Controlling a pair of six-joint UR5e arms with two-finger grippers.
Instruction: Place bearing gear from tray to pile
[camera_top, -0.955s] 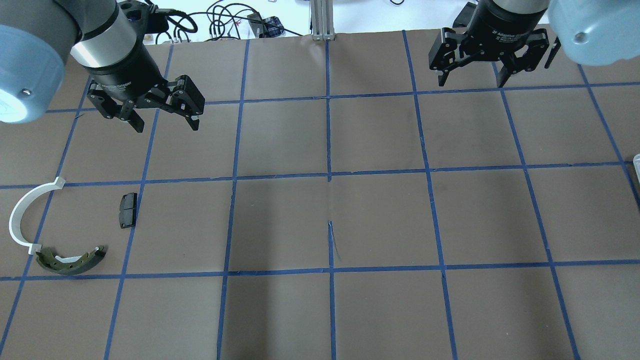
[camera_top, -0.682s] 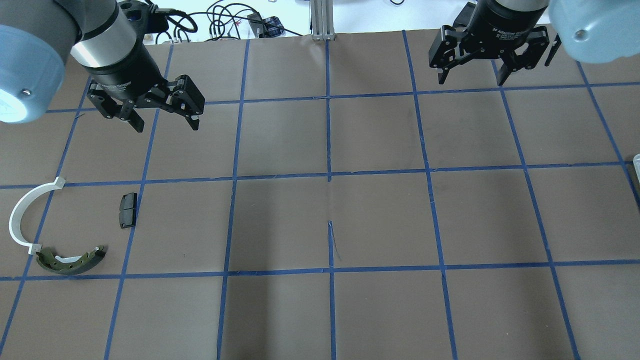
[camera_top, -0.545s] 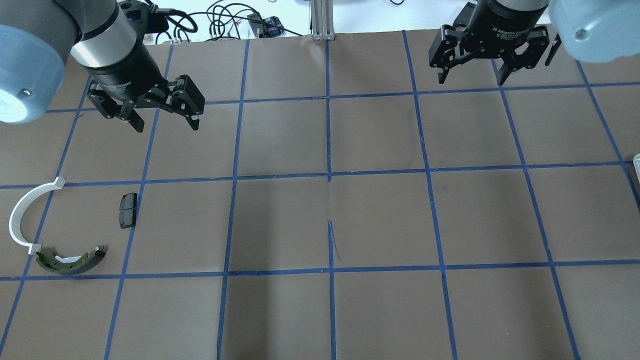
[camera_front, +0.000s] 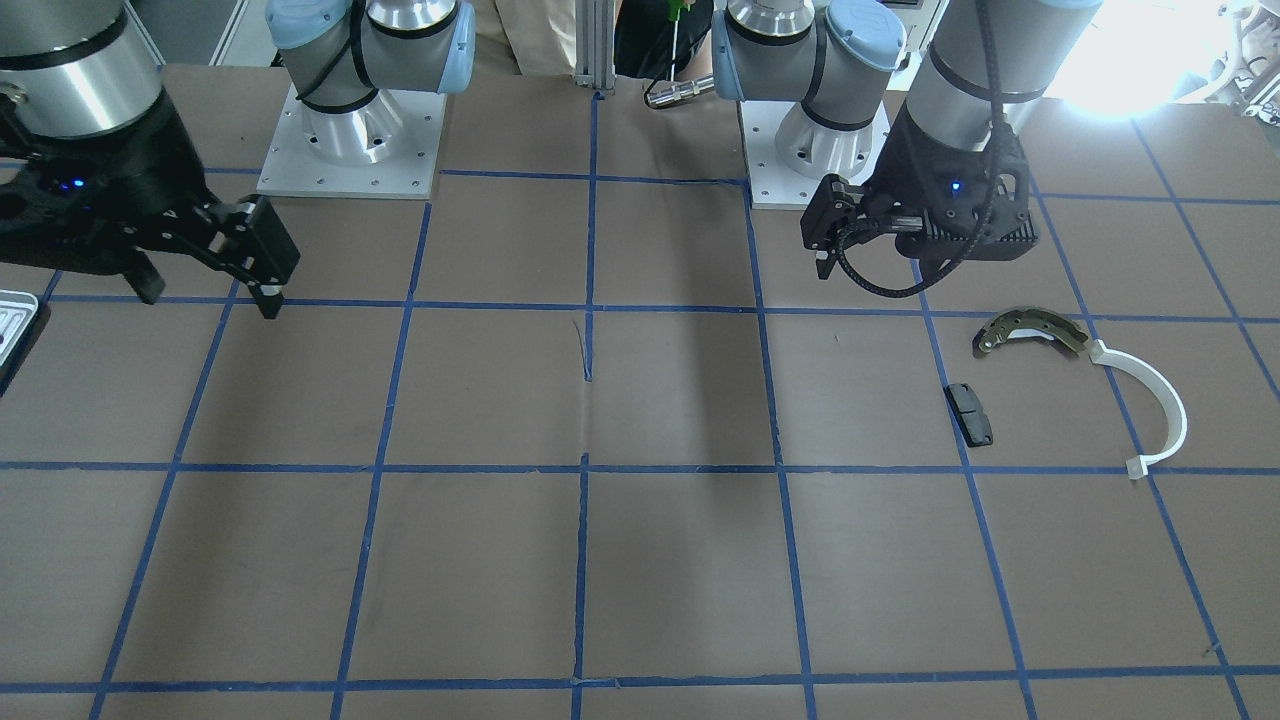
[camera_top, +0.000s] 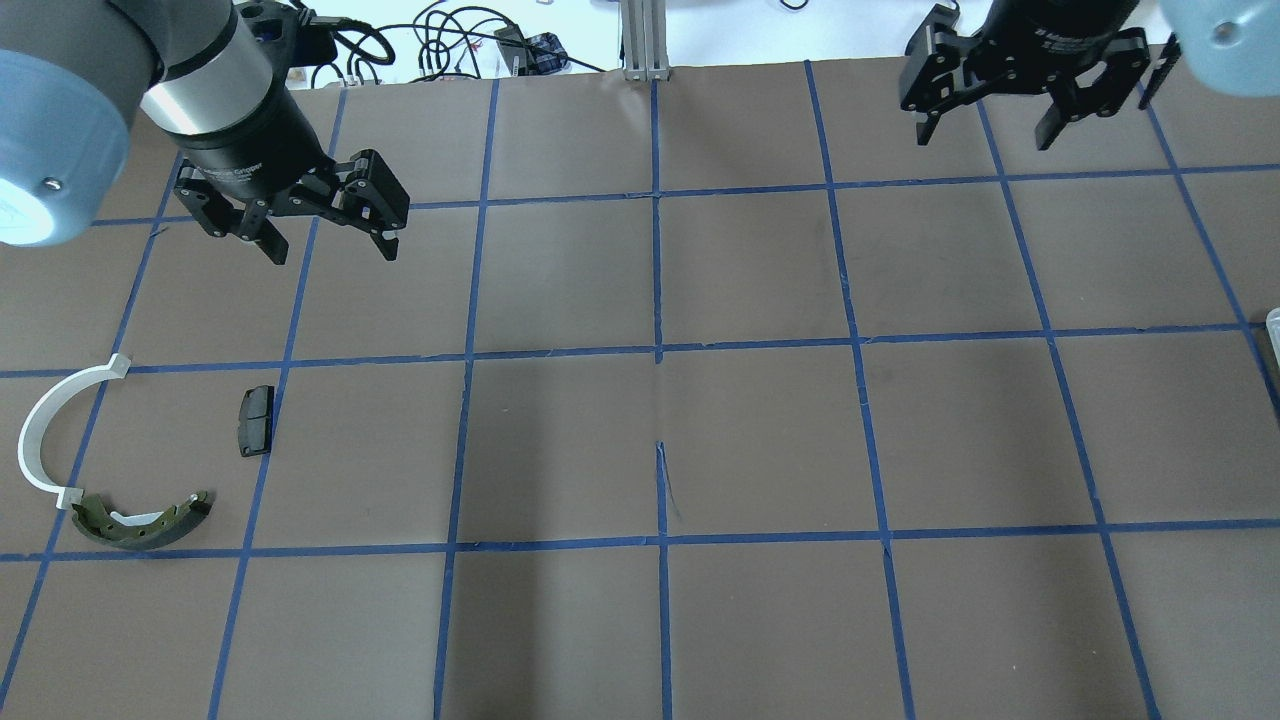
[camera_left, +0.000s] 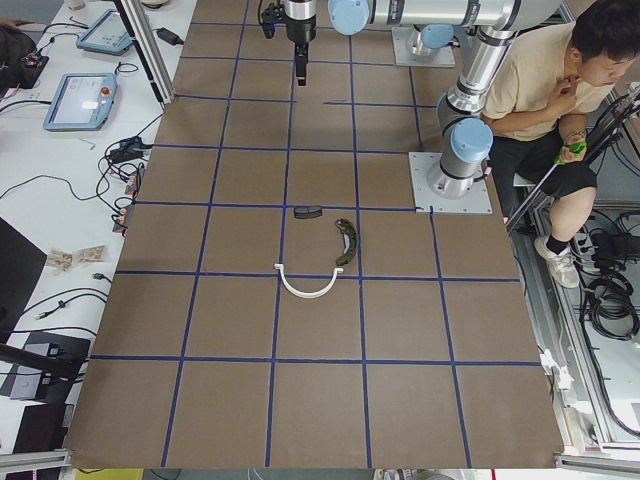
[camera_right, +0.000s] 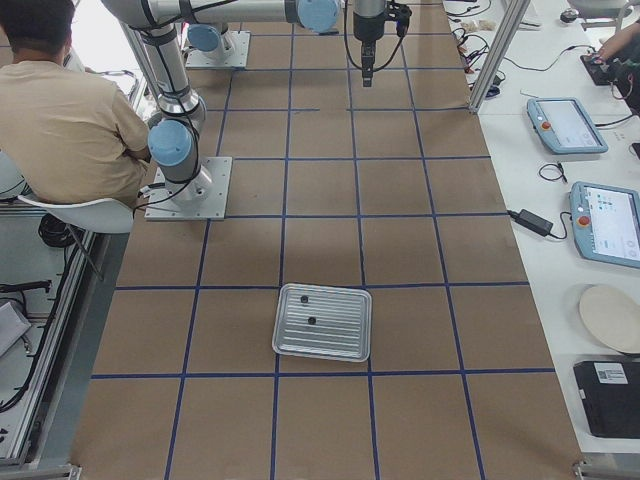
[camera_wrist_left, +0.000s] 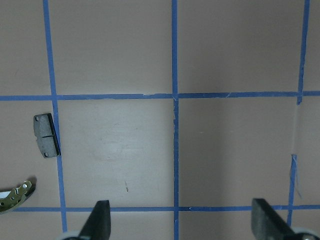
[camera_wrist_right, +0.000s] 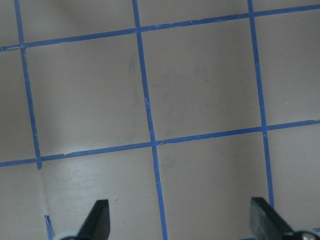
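The tray (camera_right: 322, 322) lies on the brown table, and only its edge shows in the front view (camera_front: 14, 318). Two small dark parts (camera_right: 312, 321) lie in it, too small to tell apart. The pile is a brake shoe (camera_top: 140, 522), a white half-ring (camera_top: 40, 430) and a black pad (camera_top: 255, 420) at the table's left. My left gripper (camera_top: 332, 252) is open and empty, hovering beyond the pad; its wrist view shows the pad (camera_wrist_left: 46, 135). My right gripper (camera_top: 982, 138) is open and empty at the far right, also seen in the front view (camera_front: 210, 298).
Blue tape lines grid the table. A person (camera_left: 560, 90) sits behind the robot bases. Cables and tablets lie on the white bench past the table's far edge (camera_right: 570, 125). An aluminium post (camera_top: 640, 40) stands at the far middle edge.
My right gripper has moved to the right and farther away over the table, still open. The left arm and the pile have not moved.
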